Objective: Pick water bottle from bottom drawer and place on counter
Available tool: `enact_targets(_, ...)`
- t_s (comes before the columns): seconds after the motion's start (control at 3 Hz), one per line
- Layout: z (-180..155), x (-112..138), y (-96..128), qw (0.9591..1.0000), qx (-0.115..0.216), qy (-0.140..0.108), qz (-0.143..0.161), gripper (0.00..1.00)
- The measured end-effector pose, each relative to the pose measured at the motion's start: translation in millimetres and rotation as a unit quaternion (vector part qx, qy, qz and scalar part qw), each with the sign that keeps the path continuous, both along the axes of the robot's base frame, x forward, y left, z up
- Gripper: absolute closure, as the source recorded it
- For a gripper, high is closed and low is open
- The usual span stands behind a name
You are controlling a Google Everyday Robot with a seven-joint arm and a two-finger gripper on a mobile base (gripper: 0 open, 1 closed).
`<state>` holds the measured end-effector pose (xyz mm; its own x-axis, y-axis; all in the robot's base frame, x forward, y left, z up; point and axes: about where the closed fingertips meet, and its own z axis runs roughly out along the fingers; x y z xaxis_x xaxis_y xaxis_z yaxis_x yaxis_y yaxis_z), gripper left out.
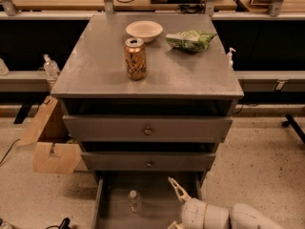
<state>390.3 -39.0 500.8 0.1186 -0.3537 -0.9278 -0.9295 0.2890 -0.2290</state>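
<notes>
- Camera view: I am looking down on a grey metal drawer cabinet (pixel 217 128) from the front. Its flat grey top, the table (pixel 95 70), carries three things.
- An orange-gold soda can (pixel 136 58) stands upright near the middle of the table.
- A shallow cream bowl (pixel 144 31) sits behind the can, near the back edge.
- A crumpled green snack bag (pixel 190 39) lies just right of the bowl.
- The two upper knobbed drawers (pixel 147 130) have their fronts closed.
- The wide, shallow grey bottom drawer (pixel 114 194) stands out from the cabinet toward me.
- The only thing I can see in that drawer is the small clear plastic water bottle with a white cap (pixel 135 200). It stands upright on the flat floor, left of centre and clear of the walls.
- My white end effector (pixel 171 203) is at the bottom edge of the view, over the right part of the bottom drawer.
- Its tan fingers (pixel 176 190) are spread wide with nothing between them, and the lower one is cut off by the frame edge.
- The end effector is to the right of the water bottle, near it but not touching.
- A brown cardboard box (pixel 50 142) with loose flaps sits on the speckled floor, left of the cabinet.
- A clear pump-top bottle (pixel 50 67) stands on the ledge to the left.
</notes>
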Motion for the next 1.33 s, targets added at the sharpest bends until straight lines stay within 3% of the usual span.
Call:
enact_targets(0.33, 0, 0, 0, 1.0, 0.0, 0.0, 0.0, 0.0)
enact_targets(1.0, -101, 39, 52, 0.9987, 0.031, 0.034, 0.021, 0.0)
enact_targets(1.33, -154, 69, 76, 0.9985, 0.03, 0.027, 0.036, 0.0)
